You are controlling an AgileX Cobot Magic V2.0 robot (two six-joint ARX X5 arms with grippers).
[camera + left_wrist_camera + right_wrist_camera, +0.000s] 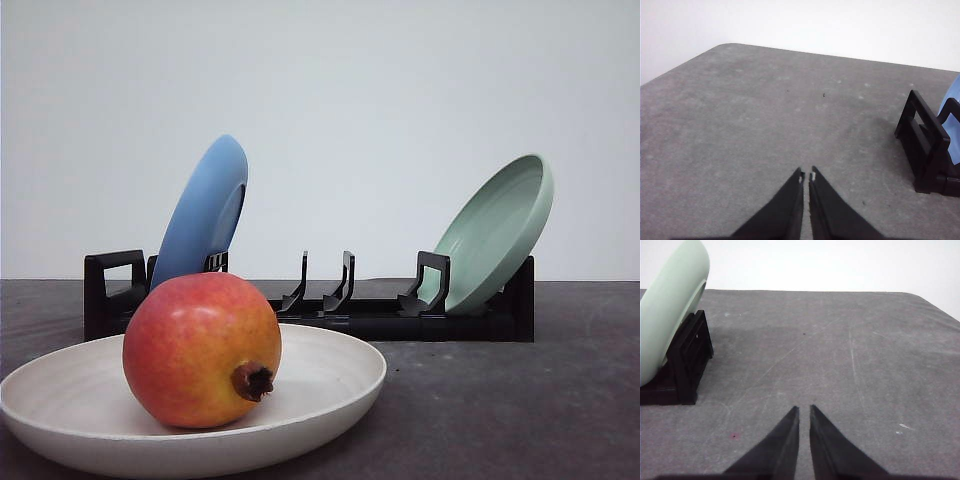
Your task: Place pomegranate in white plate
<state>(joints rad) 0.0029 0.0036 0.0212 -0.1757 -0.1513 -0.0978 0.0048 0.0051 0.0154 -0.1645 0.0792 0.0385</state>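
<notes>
In the front view the pomegranate [202, 349], red fading to orange-yellow with its dark crown facing the camera, rests inside the white plate [340, 385] at the near left of the table. My left gripper [806, 176] is shut with nothing between its fingers, over bare grey tabletop beside the rack's end. My right gripper [803, 409] is also shut and holds nothing, over bare tabletop next to the other end of the rack.
A black dish rack [380, 318] stands across the table behind the white plate. A blue plate [205, 210] leans in its left slot and a pale green plate [497, 232] in its right slot. A pale wall rises behind.
</notes>
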